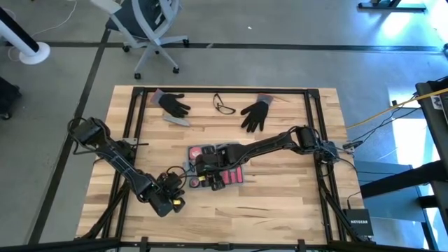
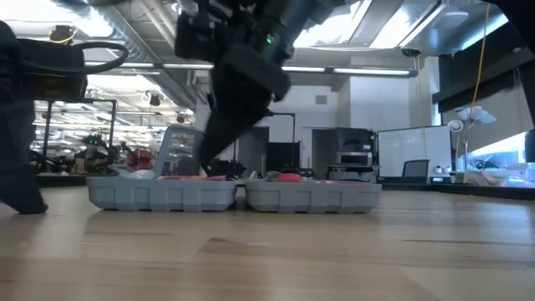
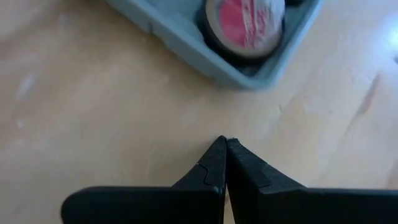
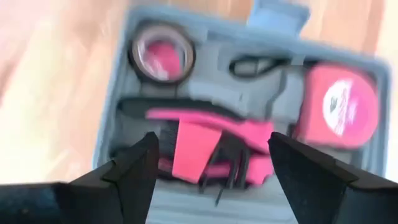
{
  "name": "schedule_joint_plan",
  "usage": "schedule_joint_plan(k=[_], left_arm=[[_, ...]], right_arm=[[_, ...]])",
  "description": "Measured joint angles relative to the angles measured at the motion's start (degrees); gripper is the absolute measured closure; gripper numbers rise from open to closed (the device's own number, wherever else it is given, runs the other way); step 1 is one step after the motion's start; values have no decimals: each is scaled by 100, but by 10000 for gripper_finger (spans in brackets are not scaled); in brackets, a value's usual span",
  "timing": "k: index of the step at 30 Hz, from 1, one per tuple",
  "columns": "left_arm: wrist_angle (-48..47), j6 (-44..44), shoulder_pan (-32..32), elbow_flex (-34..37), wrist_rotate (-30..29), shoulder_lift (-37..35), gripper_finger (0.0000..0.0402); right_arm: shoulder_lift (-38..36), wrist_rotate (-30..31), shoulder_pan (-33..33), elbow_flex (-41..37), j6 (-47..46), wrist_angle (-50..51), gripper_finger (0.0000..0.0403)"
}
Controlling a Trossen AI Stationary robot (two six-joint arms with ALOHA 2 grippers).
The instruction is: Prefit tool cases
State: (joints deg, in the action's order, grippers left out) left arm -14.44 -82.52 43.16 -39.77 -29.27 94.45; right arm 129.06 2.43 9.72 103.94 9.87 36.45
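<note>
Table [image 1: 280,182]: pale wood planks, visible grain, smooth with a soft satin sheen in the low view; dark matt metal frame [image 1: 224,90] round its edge.

Case [image 2: 309,196]: blue-grey moulded plastic, matt, ribbed side walls; inner recesses smooth.

Tools in case [image 4: 211,140]: pink plastic handles, slightly glossy; black parts matt. Tape roll [image 4: 160,53]: dark ring, pink face, faint shine.

Left claw [image 3: 225,163]: black plastic, matt, fine-textured, fingers pressed together. Right claw [image 4: 214,165]: same black matt finish.

Gloves [image 1: 255,112]: black, dull, cloth-like.

Floor [image 1: 280,28]: grey, smooth, concrete-like, with some reflected light.
</note>
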Motion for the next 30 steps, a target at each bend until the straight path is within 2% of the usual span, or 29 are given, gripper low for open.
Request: schedule_joint_plan(k=[7,17,20,23,30], left_arm=[[63,249,-150,-11,-127,191,402],[293,368,-241,-8,-172,330,402],[332,343,-238,-7,-167,332,402],[338,305,-238,-4,-164,335,402],[336,350,-238,-4,-140,339,402]], right_arm=[[143,-347,-4,-24,109,205,112],[243,-95,-50,-17,41,-149,112],[327,-87,-40,-3,-75,-105,127],[333,26,-26,4,-94,-84,172],[323,-2,-42,7,-75,41,343]])
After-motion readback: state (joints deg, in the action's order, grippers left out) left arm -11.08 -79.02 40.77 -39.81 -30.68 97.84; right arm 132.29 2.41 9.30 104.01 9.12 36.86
